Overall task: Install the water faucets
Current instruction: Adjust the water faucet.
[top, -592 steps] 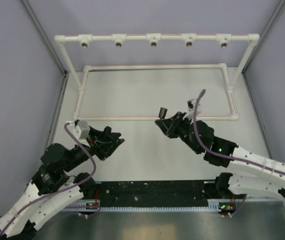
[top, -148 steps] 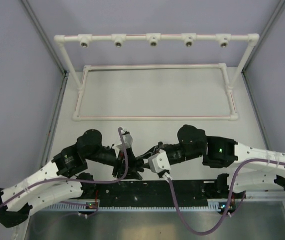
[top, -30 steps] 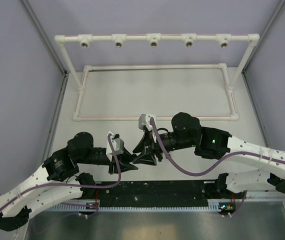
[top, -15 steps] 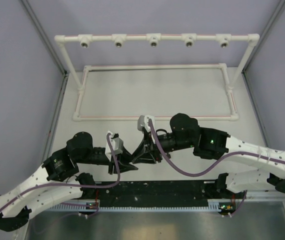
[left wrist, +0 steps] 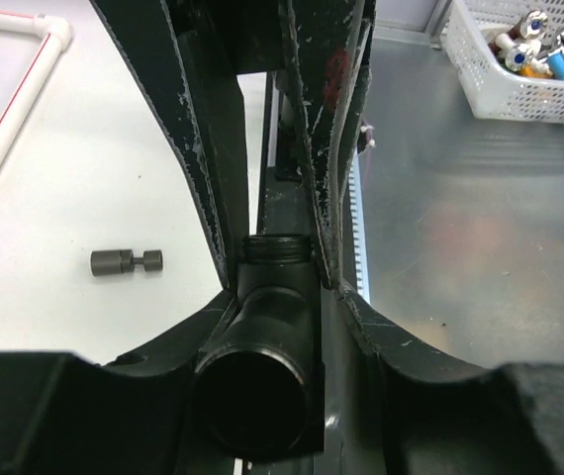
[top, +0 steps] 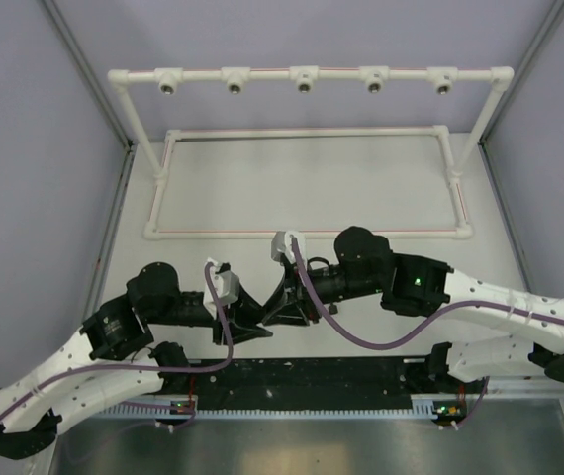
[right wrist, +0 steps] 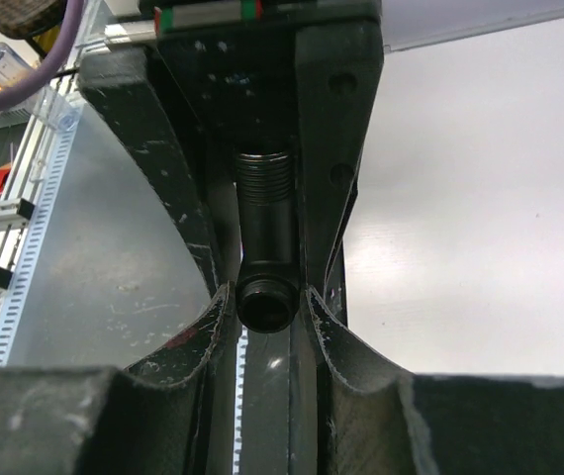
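My two grippers meet tip to tip low in the top view, the left gripper (top: 250, 322) facing the right gripper (top: 280, 309). Between them is a black water faucet (left wrist: 262, 356), a short tube with a threaded end. In the left wrist view my left gripper (left wrist: 277, 287) is shut on its wide body. The right wrist view shows my right gripper (right wrist: 267, 297) shut on the same faucet (right wrist: 265, 237), with both pads touching it. A second small dark faucet piece (left wrist: 126, 261) lies loose on the white table. The white pipe frame (top: 304, 74) with its round sockets stands at the far end.
A low white pipe rectangle (top: 307, 233) lies on the table beyond the grippers. A black strip (top: 302, 376) and a metal plate (top: 312, 445) run along the near edge. A white basket (left wrist: 519, 69) of small parts stands on the metal surface.
The right jaws have narrowed onto the faucet. The left jaws have eased slightly. Both arms have drifted a little to the left.
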Controlling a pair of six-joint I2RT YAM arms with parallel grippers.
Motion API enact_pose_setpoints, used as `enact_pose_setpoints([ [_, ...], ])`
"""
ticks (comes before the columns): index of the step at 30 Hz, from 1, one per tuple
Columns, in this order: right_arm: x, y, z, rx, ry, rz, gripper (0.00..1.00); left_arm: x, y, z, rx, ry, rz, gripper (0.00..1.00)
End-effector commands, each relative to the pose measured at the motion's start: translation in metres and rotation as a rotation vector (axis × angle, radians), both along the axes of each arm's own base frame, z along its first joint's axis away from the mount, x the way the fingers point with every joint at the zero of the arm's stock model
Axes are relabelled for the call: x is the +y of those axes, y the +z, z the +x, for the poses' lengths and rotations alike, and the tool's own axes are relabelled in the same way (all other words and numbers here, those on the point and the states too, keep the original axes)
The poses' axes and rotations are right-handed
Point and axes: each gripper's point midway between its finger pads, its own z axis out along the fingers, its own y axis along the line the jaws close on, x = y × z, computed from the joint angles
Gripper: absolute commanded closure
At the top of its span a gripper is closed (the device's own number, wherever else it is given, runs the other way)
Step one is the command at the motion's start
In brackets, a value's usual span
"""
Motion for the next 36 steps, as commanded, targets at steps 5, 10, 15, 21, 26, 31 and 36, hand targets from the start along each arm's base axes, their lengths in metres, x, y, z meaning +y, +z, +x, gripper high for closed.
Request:
enact_pose_setpoints([
  [5, -0.001, 0.005, 0.000, -0.009, -0.005, 0.029, 1.00, 0.000, 0.031, 0.003, -0.062, 0.024, -0.107, 0.56],
  [10, -0.002, 0.004, 0.000, -0.012, -0.007, 0.026, 1.00, -0.001, 0.029, 0.003, -0.061, 0.019, -0.098, 0.70],
  [15, -0.004, 0.002, -0.001, -0.010, -0.007, 0.020, 1.00, -0.001, 0.030, 0.005, -0.069, 0.025, -0.099, 0.83],
  [21, -0.006, 0.003, 0.002, -0.018, -0.028, 0.025, 0.90, -0.003, 0.029, 0.005, -0.069, 0.015, -0.090, 1.00],
  [26, -0.013, 0.019, 0.011, -0.051, -0.089, 0.104, 0.56, -0.005, 0.024, 0.003, -0.059, -0.002, -0.077, 1.00],
  [31, -0.021, 0.045, 0.026, -0.024, -0.219, 0.215, 0.55, -0.006, 0.022, 0.004, -0.051, -0.001, -0.075, 1.00],
  [36, -0.018, 0.041, 0.037, -0.005, -0.284, 0.187, 0.86, -0.007, 0.021, 0.003, -0.048, -0.010, -0.067, 1.00],
])
